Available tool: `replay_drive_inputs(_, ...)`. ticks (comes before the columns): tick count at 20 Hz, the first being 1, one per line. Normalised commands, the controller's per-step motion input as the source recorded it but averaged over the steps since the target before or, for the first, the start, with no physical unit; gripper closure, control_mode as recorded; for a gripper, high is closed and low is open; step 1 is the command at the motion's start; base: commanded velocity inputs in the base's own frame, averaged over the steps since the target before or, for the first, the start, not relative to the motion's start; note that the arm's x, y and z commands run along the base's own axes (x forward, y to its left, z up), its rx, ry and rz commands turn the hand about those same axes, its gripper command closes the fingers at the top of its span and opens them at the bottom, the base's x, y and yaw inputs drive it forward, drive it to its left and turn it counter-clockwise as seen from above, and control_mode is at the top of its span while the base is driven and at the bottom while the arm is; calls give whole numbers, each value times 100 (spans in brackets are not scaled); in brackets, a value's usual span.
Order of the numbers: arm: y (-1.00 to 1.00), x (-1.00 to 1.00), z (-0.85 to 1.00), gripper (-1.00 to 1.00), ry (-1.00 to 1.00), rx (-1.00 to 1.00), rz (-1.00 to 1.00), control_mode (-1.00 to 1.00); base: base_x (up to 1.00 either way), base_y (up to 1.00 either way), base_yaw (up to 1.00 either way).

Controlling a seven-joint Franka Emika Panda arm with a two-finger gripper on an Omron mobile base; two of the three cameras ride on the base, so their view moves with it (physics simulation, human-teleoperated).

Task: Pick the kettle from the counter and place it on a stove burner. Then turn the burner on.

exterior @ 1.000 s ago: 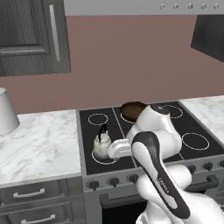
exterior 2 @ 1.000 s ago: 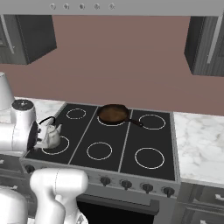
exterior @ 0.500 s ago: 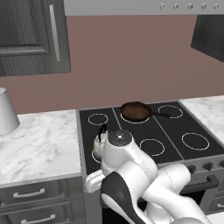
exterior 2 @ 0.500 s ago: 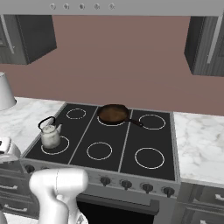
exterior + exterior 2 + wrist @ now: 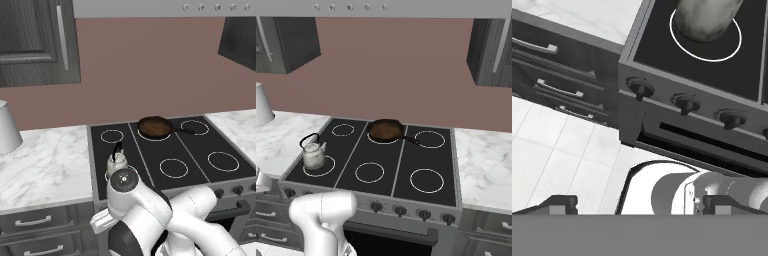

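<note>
The small pale kettle (image 5: 313, 155) with its black arched handle stands upright on the front-left stove burner (image 5: 331, 167), whose disc is black. In the left base view the kettle (image 5: 118, 159) is partly hidden behind my arm's joint. The hand view looks across at the kettle (image 5: 704, 17) inside the white ring of the burner (image 5: 728, 52) from low in front of the stove. My gripper (image 5: 640, 204) is open and empty, its dark fingertips (image 5: 559, 203) set wide apart, below the stove's front edge and well off the kettle. The marble counter (image 5: 45, 165) lies left of the stove.
A brown frying pan (image 5: 386, 131) sits on the back middle burner. A big white cone-shaped vessel (image 5: 7, 127) stands on the left counter. A row of knobs (image 5: 687, 103) lines the stove front, with dark drawers (image 5: 557, 90) to their left.
My arm has swung away from the kettle and down to the stove's front left. The kettle stays standing free on the front-left burner. The gripper has stayed open.
</note>
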Motion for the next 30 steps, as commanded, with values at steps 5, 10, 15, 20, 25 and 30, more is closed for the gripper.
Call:
replay_drive_inputs(5, -2, -1, -92, -100, -28, 17, 0, -100, 0, 0, 0)
replay_drive_inputs(10, 0, 0, -53, -100, -42, 25, 0, -100, 0, 0, 0)
replay_drive_inputs(15, -1, 0, -63, -100, -44, 33, 0, -100, 0, 0, 0)
replay_drive_inputs(20, -2, 4, -25, -100, -41, 29, 0, -100, 0, 0, 0)
replay_drive_inputs(25, -9, 0, 0, -100, -36, 11, 0, -100, 0, 0, 0)
replay_drive_inputs(30, -5, 0, 0, -100, -5, 7, 0, -100, 0, 0, 0)
